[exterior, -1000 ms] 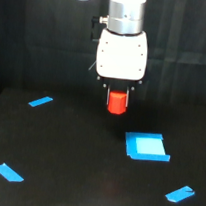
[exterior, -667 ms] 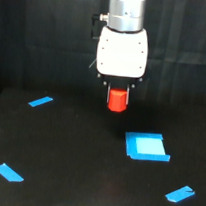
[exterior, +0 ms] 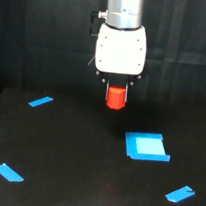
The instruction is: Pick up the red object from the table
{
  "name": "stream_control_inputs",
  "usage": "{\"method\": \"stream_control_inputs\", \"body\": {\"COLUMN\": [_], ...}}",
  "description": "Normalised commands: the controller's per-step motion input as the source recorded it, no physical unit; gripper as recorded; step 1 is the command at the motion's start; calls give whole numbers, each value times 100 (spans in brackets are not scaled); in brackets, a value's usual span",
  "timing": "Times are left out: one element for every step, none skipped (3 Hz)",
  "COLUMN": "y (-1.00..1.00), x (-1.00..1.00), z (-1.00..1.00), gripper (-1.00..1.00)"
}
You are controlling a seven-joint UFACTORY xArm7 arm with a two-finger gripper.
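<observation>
The red object (exterior: 116, 97) is a small red-orange stubby faceted block. It hangs between the dark fingers of my gripper (exterior: 116, 94), under the white gripper body in the upper middle of the exterior view. The gripper is shut on it and holds it above the matte black table (exterior: 71, 158). A faint reddish glint shows on the table far below it. The fingers are mostly hidden by the block and the dark background.
A blue square patch (exterior: 146, 146) lies on the table to the exterior view's right of the gripper. Blue tape strips lie at the left (exterior: 40, 101), lower left (exterior: 9, 172) and lower right (exterior: 180, 194).
The gripper has risen a little with the red object in it. The patch and tape strips have not moved.
</observation>
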Motion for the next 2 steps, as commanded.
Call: {"method": "stream_control_inputs", "body": {"y": [-7,-6], "x": [1,-1], "z": [9,12], "gripper": [-100,-95]}}
